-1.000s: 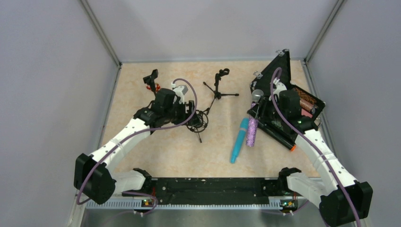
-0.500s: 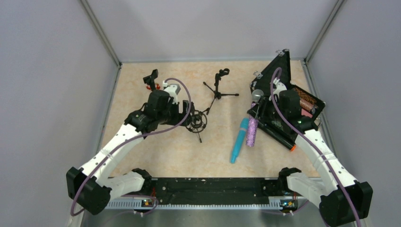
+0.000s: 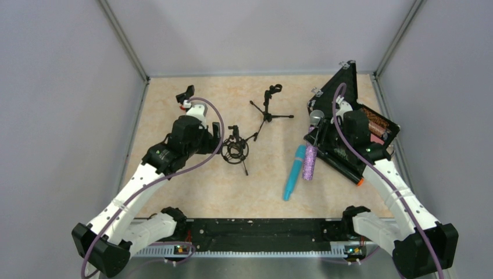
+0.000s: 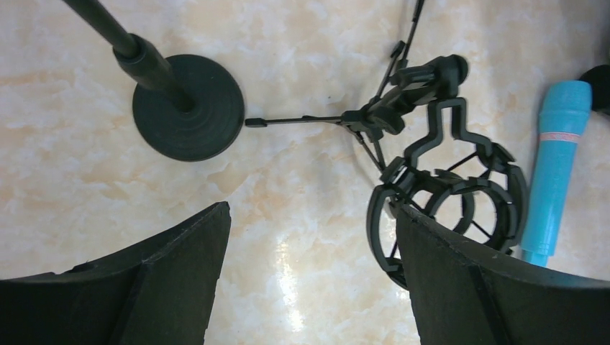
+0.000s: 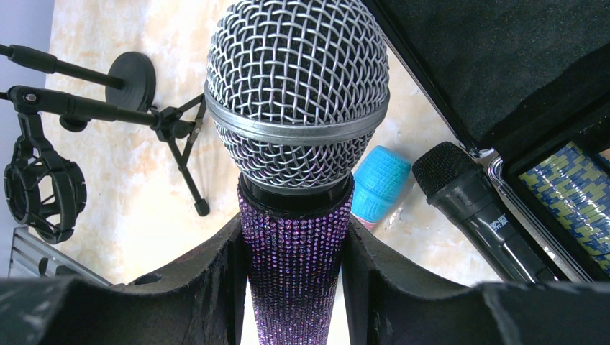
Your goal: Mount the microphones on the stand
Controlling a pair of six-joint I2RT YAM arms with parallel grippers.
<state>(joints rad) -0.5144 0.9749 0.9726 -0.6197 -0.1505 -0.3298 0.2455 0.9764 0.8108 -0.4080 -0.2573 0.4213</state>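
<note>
Purple microphone is between turquoise microphone and black case.

Plain grey walls on three sides — beige marbled tabletop, evenly lit

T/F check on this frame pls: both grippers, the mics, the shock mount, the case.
1. The right gripper is shut on the purple microphone. True.
2. The left gripper holds the turquoise microphone. False: it is open and empty, and that microphone lies on the table.
3. The shock mount has a microphone in it. False: its ring is empty.
4. The turquoise microphone lies right beside the purple one. True.
5. The black case is closed. False: its lid stands open.
</note>
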